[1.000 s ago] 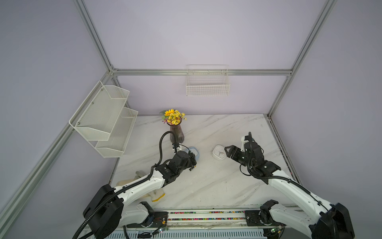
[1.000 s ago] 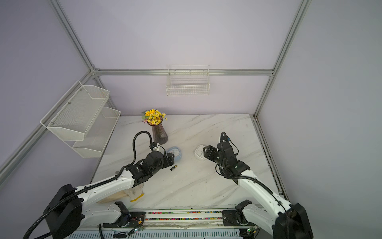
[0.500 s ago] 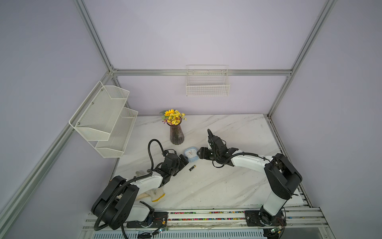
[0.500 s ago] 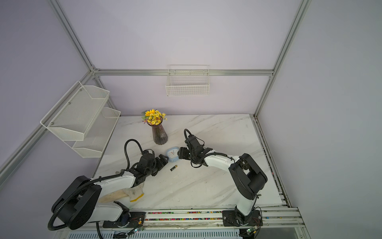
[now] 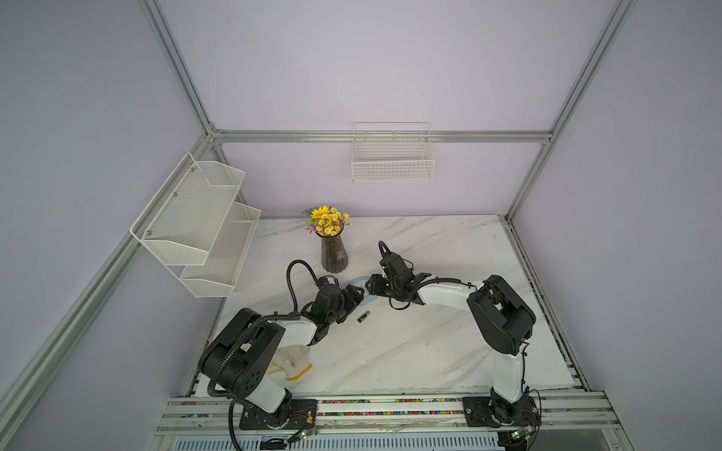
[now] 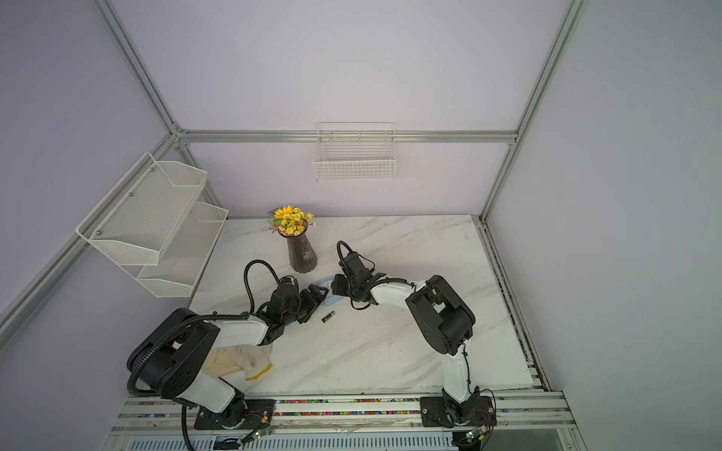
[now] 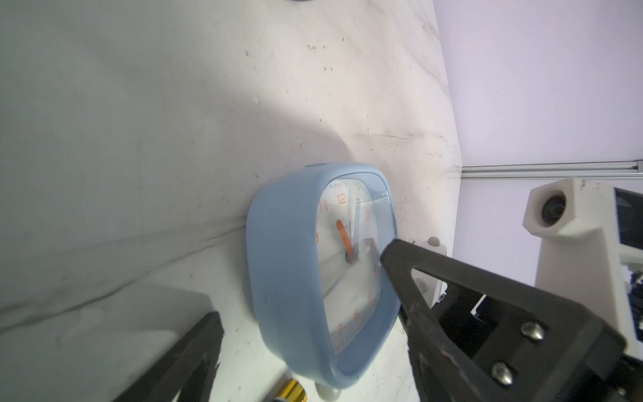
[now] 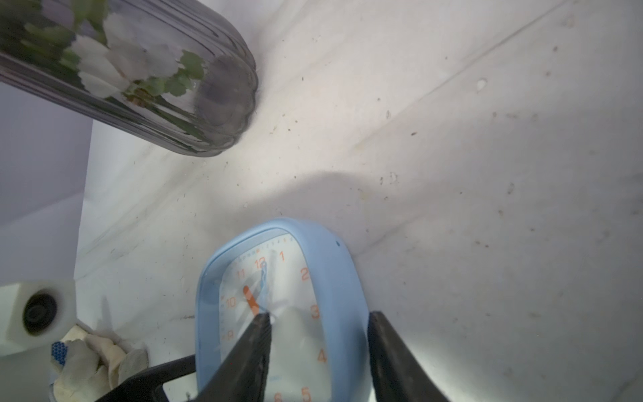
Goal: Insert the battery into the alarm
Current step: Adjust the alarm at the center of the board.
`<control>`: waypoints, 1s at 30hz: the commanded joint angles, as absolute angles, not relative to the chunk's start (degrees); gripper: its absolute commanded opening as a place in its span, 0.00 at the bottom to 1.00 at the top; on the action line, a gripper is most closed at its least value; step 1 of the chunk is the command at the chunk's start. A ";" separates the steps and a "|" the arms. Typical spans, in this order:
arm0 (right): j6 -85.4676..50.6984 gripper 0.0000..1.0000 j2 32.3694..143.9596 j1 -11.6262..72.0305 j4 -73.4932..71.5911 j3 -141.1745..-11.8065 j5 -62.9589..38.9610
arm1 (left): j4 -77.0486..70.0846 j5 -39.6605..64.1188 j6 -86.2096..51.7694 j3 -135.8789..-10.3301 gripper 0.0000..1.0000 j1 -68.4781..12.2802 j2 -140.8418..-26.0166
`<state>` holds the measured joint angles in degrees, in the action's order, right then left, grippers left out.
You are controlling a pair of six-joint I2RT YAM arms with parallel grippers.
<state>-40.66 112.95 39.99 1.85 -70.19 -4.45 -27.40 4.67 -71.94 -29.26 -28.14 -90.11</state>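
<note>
One battery (image 5: 363, 316) lies on the worktop (image 5: 410, 351) beside the one alarm (image 7: 285, 278), long axis slanting toward it. The left pincer (image 7: 299, 287) gapes wide around the alarm; the right pincer (image 8: 319, 314) straddles its rim, grip unclear.

A ribbed vase (image 5: 334, 255) of yellow flowers (image 5: 327, 222) stands on the marble table (image 5: 429, 351); a wire basket (image 5: 392, 168) (white) hangs behind.
</note>
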 commanded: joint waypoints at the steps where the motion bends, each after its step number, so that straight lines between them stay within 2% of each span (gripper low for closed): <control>1: -41.28 0.45 113.93 40.17 1.64 -70.46 -3.05 | -28.25 5.61 -73.69 -29.48 0.82 -27.86 -92.04; 21: -50.89 0.41 111.05 40.17 -8.03 -60.74 -9.02 | -49.30 6.28 -80.64 -25.54 0.71 -28.30 -98.76; 30: -51.95 0.40 110.25 40.17 -8.79 -59.20 -8.54 | -51.30 5.76 -81.39 -24.28 0.59 -28.45 -98.51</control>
<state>-50.72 110.76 39.92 -10.74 -60.73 -8.43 -48.84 5.87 -80.49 -24.69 -28.18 -98.80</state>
